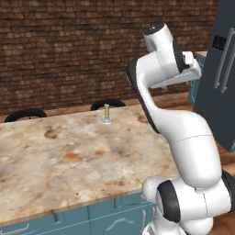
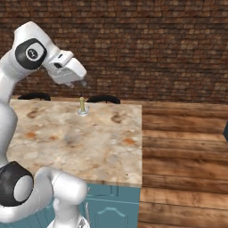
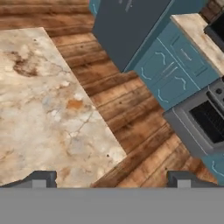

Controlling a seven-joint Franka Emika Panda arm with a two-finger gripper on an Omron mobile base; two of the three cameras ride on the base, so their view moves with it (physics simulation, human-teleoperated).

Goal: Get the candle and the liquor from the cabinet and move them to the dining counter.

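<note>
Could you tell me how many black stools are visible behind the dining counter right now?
2. One stool stands at the far left of the dining counter; the other stool is just behind the candle. More may be hidden beyond the frame.

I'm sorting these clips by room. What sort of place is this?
Most likely a home kitchen with a dining island: a marbled stone dining counter with black stools behind it, a dark fridge, and an oven among teal base cabinets.

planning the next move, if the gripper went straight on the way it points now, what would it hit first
Going by the hand view, probably the wooden floor just past the dining counter edge. The gripper is open and empty; depth is unclear.
</note>
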